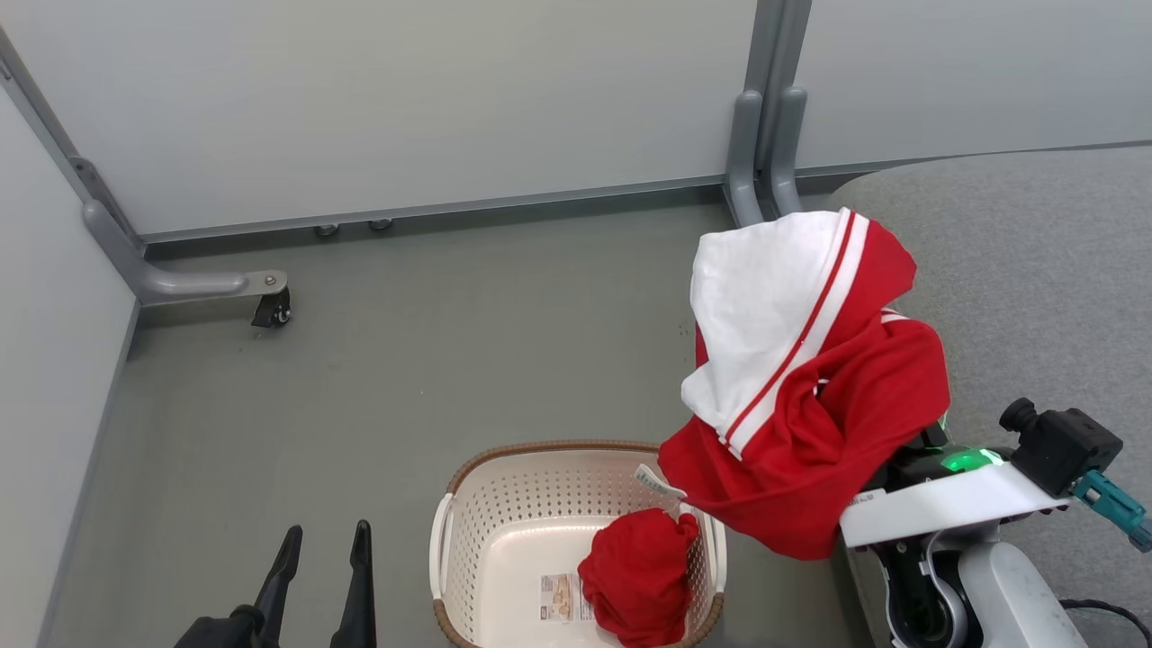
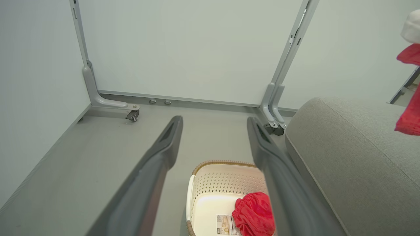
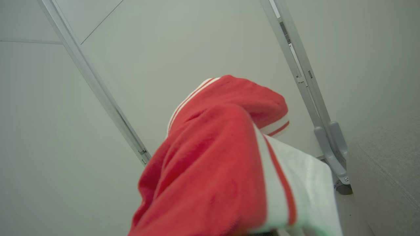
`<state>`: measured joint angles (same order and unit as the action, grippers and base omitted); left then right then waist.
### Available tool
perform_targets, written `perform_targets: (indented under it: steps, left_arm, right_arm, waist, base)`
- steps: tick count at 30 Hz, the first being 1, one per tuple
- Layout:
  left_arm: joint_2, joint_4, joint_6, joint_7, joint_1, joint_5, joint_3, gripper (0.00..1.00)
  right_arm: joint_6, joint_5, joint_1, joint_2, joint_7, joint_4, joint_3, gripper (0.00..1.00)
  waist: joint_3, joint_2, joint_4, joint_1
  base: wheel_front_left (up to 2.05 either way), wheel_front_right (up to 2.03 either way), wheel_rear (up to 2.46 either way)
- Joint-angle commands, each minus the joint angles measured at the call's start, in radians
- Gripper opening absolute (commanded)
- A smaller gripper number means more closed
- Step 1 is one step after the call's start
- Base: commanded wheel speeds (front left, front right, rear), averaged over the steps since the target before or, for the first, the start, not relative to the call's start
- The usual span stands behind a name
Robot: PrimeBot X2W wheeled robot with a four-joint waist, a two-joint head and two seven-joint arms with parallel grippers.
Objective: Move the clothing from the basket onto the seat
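Right pincer clamps 1 red-and-white garment aloft; left pincer gapes wide beside basket

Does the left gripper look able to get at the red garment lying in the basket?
Probably yes. The left gripper is open and empty beside the basket, whose top is open, and the red garment lies uncovered inside. The lifted garment hangs by its right rim and might brush the arm.

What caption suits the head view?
Right arm holds a striped garment near the seat; a red garment lies in the basket.
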<state>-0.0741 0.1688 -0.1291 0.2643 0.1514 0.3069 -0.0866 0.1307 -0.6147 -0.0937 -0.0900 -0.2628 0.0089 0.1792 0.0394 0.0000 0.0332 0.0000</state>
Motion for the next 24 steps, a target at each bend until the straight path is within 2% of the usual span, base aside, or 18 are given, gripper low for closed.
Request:
perform_targets:
  steps: [1,16,24]
  left_arm:
    - [-0.001,0.0,-0.002,0.0,0.002,-0.003,0.002,1.0]
    - [-0.004,0.013,-0.002,0.0,-0.008,0.009,0.004,1.0]
    - [0.001,0.007,-0.002,0.0,-0.019,0.009,0.0,1.0]
  right_arm:
    - [0.0,-0.004,-0.003,-0.001,-0.003,-0.002,-0.002,0.0]
    - [0.0,-0.009,0.0,-0.003,-0.003,-0.005,-0.01,0.0]
    - [0.0,0.0,-0.018,-0.011,-0.003,-0.018,-0.023,0.0]
  waist:
    - [0.0,0.0,0.0,0.0]
    - [-0.002,0.0,-0.001,0.0]
    - [-0.017,0.0,-0.083,0.0]
  base:
    - [0.0,0.0,0.0]
    - [0.0,0.0,0.0]
    - [0.0,0.0,0.0]
